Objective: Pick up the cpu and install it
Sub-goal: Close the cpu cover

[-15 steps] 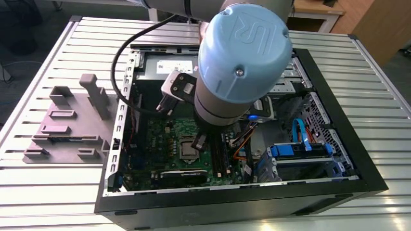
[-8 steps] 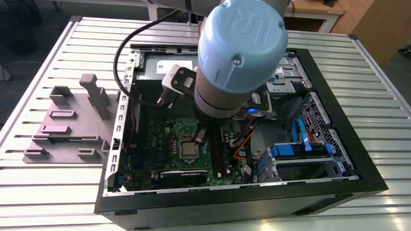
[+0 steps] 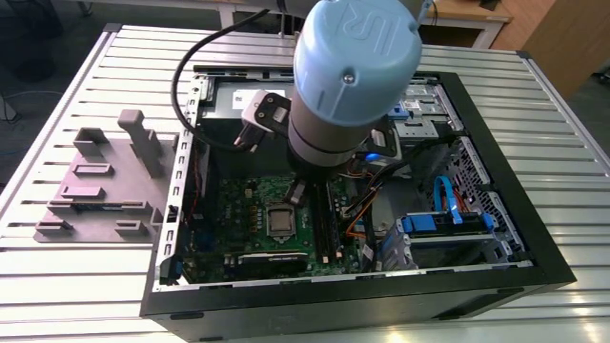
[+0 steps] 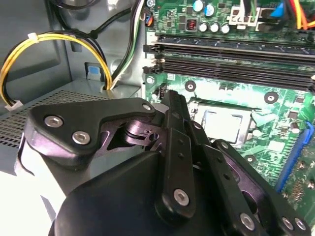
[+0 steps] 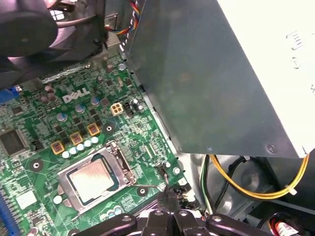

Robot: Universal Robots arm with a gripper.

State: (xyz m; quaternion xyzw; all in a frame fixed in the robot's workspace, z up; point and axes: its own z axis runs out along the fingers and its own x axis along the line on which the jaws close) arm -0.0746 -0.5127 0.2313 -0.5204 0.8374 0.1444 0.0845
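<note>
The arm [image 3: 348,78] reaches into the open computer case [image 3: 533,264] — above the green motherboard [image 3: 243,214].

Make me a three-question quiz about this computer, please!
1. Where is the cpu?
A. on the grey tray
B. in the socket
C. on the table

2. What colour is the board?
A. green
B. red
C. white

3. The computer case is:
A. open
B. closed
C. upside down

Answers:
1 B, the silver chip lies inside the socket frame.
2 A, the board is green in every view.
3 A, the exterior view looks straight into the case.
</note>
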